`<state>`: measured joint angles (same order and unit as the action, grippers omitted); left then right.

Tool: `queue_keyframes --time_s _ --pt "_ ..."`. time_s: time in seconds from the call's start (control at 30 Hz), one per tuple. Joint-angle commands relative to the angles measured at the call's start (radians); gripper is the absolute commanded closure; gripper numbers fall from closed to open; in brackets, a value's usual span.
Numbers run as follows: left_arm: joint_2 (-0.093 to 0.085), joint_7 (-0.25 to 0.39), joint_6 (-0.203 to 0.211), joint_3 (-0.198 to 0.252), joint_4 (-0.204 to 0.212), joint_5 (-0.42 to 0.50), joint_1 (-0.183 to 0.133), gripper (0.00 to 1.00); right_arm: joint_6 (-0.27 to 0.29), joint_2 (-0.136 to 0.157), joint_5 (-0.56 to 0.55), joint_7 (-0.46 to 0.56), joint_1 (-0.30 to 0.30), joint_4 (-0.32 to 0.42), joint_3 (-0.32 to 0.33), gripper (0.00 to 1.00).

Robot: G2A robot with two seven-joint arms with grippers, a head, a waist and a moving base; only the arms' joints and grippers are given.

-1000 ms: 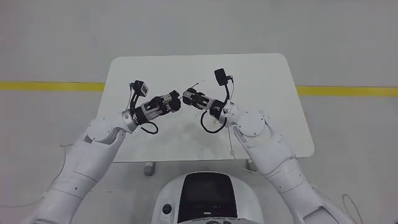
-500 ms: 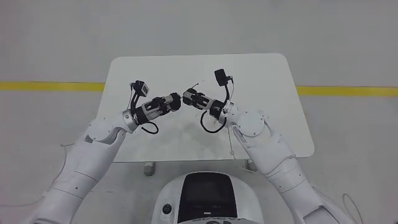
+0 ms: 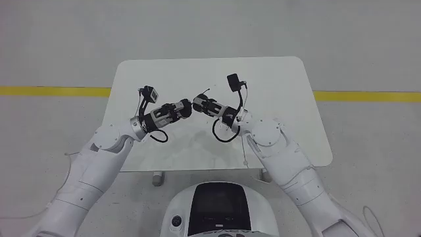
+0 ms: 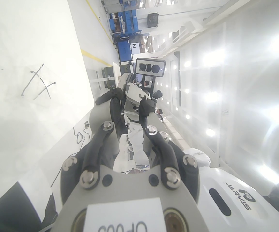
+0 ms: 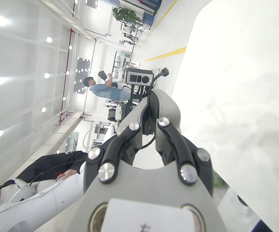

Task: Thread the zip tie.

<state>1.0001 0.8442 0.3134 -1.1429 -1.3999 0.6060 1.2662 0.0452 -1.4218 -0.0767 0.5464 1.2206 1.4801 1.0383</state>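
Meeting point of left gripper [image 3: 187, 107] and right gripper [image 3: 196, 101] too small from above to tell what passes between them, whatever lies between the right gripper's pressed pads [image 5: 151, 112] hidden, crossed grey strips [image 4: 39, 83] on the table [image 4: 20, 37] too faint to identify

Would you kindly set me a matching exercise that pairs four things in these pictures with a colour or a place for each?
Things:
1. table
2. floor line
3. loose zip ties
4. left gripper

Descriptions:
A. yellow
B. held over the table's middle
C. white
D. lying crossed on the table

Pairs: 1-C; 2-A; 3-D; 4-B.
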Motion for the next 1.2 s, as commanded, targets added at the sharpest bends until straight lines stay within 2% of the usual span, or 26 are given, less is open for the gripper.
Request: queue_keyframes --time_s 0.0,0.2,0.23,0.27,0.53,0.57,0.6,0.63,0.8,0.97,1.0,1.17 --pt "0.0 0.0 0.0 0.0 0.0 -0.001 0.0 0.82 0.005 0.001 0.009 0.006 0.002 0.002 0.001 1.0" --pt "0.001 0.0 0.001 -0.001 0.001 -0.003 0.001 0.85 0.007 0.003 0.019 0.013 0.001 0.004 -0.001 1.0" --pt "0.001 0.0 0.001 -0.001 0.001 -0.003 0.001 0.89 0.006 0.004 0.02 0.013 0.001 0.003 -0.001 1.0" --pt "0.001 -0.001 0.002 -0.001 0.001 -0.003 0.001 0.99 0.006 0.004 0.021 0.012 0.0 0.003 -0.002 1.0" --pt "0.002 0.003 0.005 -0.006 0.0 -0.002 0.004 1.0 0.001 0.006 0.029 0.007 -0.002 0.001 -0.005 1.0" --pt "0.002 0.005 0.006 -0.008 0.0 0.0 0.005 1.0 0.0 0.007 0.029 0.006 -0.002 0.001 -0.005 0.89" --pt "0.001 0.006 0.006 -0.009 -0.001 0.001 0.007 1.0 -0.002 0.007 0.03 0.005 -0.001 0.0 -0.005 0.04" --pt "0.001 0.008 0.007 -0.011 -0.001 0.003 0.008 1.0 -0.003 0.008 0.033 0.005 -0.001 0.001 -0.003 0.0" --pt "-0.002 0.015 0.006 -0.03 0.0 0.021 0.011 1.0 0.002 0.015 0.043 0.016 0.007 0.017 0.023 0.0" --pt "-0.008 0.043 0.004 -0.065 0.008 0.026 -0.001 1.0 -0.006 0.032 0.061 0.061 0.028 0.028 0.087 0.0" --pt "-0.012 0.065 0.011 -0.075 0.013 0.006 -0.007 1.0 -0.006 0.032 0.061 0.061 0.028 0.028 0.087 0.0" --pt "-0.013 0.066 0.013 -0.078 0.015 -0.001 -0.008 1.0 -0.006 0.032 0.061 0.061 0.028 0.028 0.087 0.0"
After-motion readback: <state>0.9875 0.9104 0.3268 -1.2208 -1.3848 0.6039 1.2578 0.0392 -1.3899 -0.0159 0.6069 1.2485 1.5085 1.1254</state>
